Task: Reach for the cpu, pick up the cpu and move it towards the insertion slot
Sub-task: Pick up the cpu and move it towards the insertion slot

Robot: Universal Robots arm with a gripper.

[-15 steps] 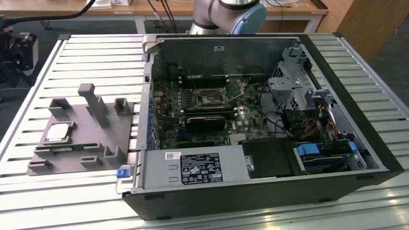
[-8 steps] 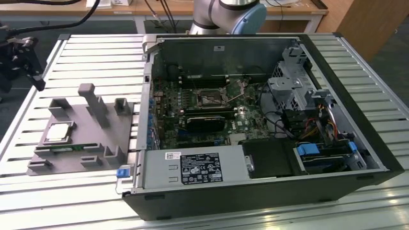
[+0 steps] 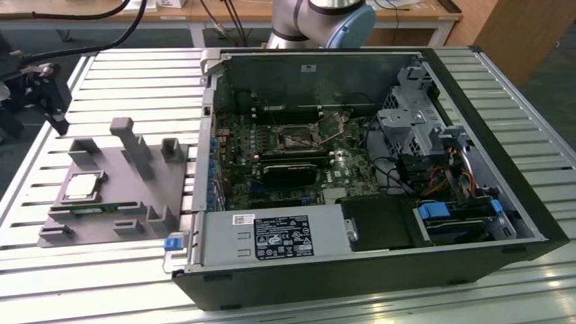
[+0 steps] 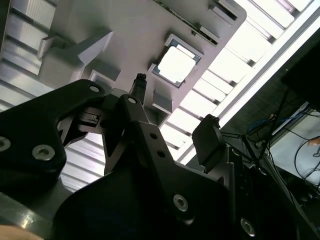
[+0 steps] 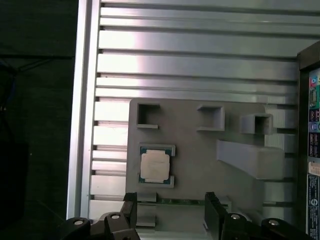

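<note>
The small, flat, silver-topped square cpu (image 5: 154,166) lies in a recess of the grey plastic fixture (image 5: 200,145) on the slatted metal worktop (image 5: 200,65). The black hand (image 5: 170,201) hovers near it, fingers spread, empty. The dark, silver-framed insertion slot (image 3: 295,138) sits well apart, inside the black computer case (image 3: 360,283).

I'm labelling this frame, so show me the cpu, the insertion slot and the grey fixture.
cpu (image 5: 154,166): first wrist view, middle of its shiny metal top.
insertion slot (image 3: 295,138): exterior view, centre of the dark square socket.
grey fixture (image 5: 195,160): first wrist view, bare flat base beside the cpu.
</note>
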